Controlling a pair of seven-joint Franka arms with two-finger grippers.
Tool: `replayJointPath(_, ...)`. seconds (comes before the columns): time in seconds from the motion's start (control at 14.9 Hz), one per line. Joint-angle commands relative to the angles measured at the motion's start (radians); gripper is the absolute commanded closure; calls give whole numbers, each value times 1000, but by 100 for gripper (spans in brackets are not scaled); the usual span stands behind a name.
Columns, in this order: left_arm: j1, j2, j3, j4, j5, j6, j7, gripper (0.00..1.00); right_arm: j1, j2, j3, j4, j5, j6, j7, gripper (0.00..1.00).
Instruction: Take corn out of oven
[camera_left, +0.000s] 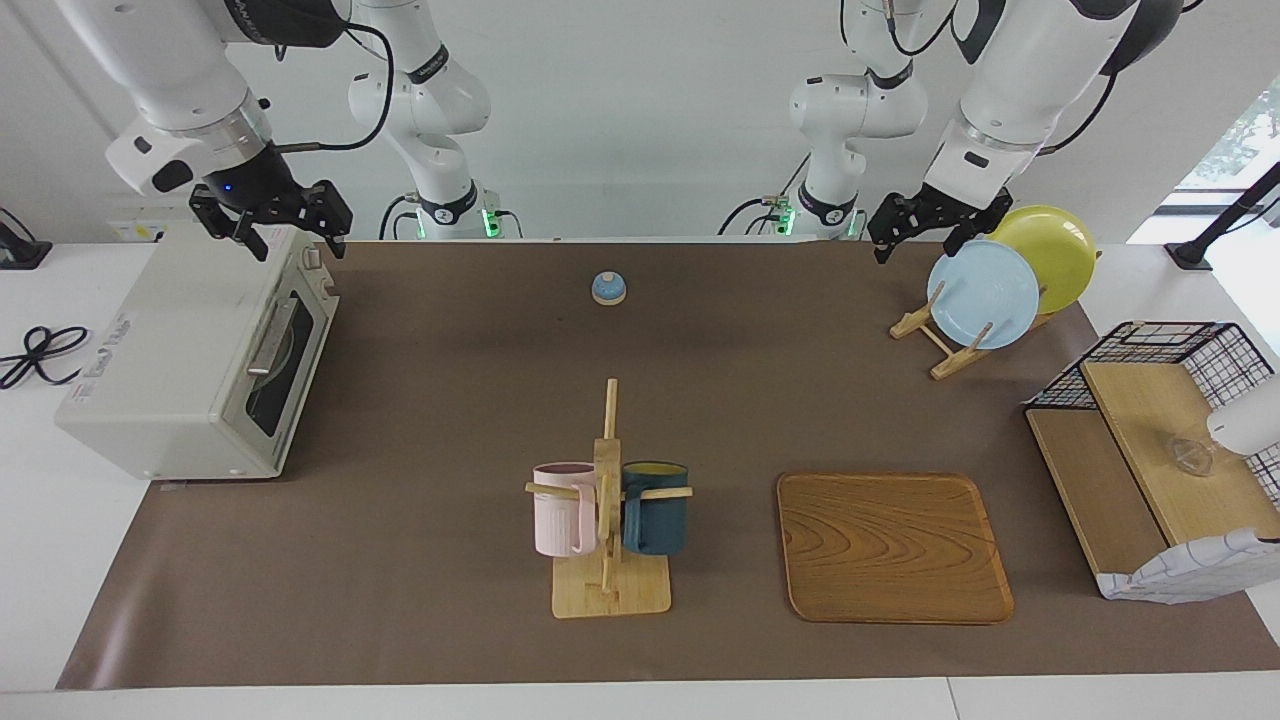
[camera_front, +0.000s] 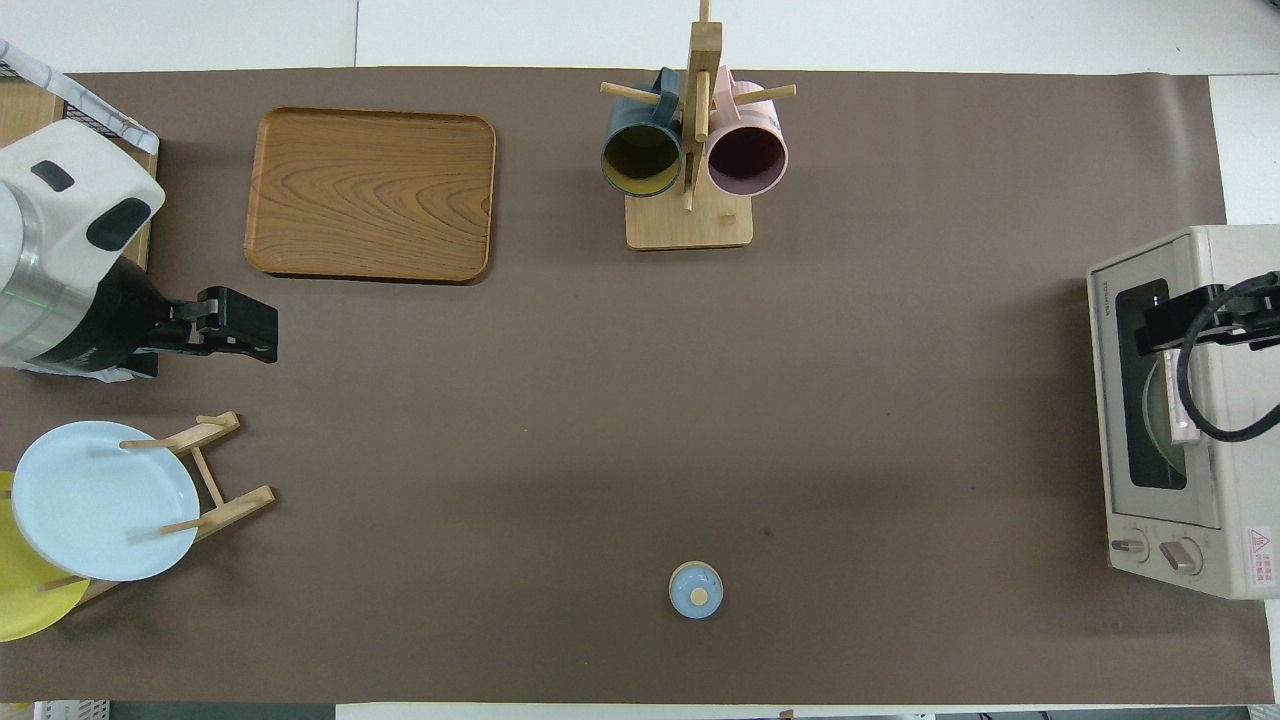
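Hovering upper left: right gripper (camera_left: 292, 238), fingers spread, empty, above closed oven (camera_left: 200, 360); left gripper (camera_left: 925, 238), wide open, empty, upper right.

Robot lab: arms, staged kitchenware

Oven (camera_left: 190, 370): boxy off-white toaster oven, sits at the right arm's end of the worktop, half on the brown mat, front facing the table's middle. Door is shut, dark glass window, silver bar handle (camera_left: 268, 338) across it, two knobs (camera_front: 1155, 548) at the end nearer the robots. Corn can't be made out through the glass.
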Motion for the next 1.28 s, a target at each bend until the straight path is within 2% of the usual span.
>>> replayJointPath(0.0,5,4,1,18,-6,-23,-2,0,-14,-31,0,-46,20,8,-33,100)
replayJointPath(0.2,3,4,1,18,-6,-23,-2,0,-55,-33,-6,-69,6,27,-43,100)
replayJointPath(0.47,3,4,1,18,-6,-23,-2,0,-75,-97,-6,-283,-89,190,-47,100)
replayJointPath(0.6,3,4,1,18,-6,-23,-2,0,-74,-110,-6,-347,-127,246,-45,100)
replayJointPath(1.21,3,4,1,18,-6,-23,-2,0,-103,-50,-8,-397,-159,343,-48,100)
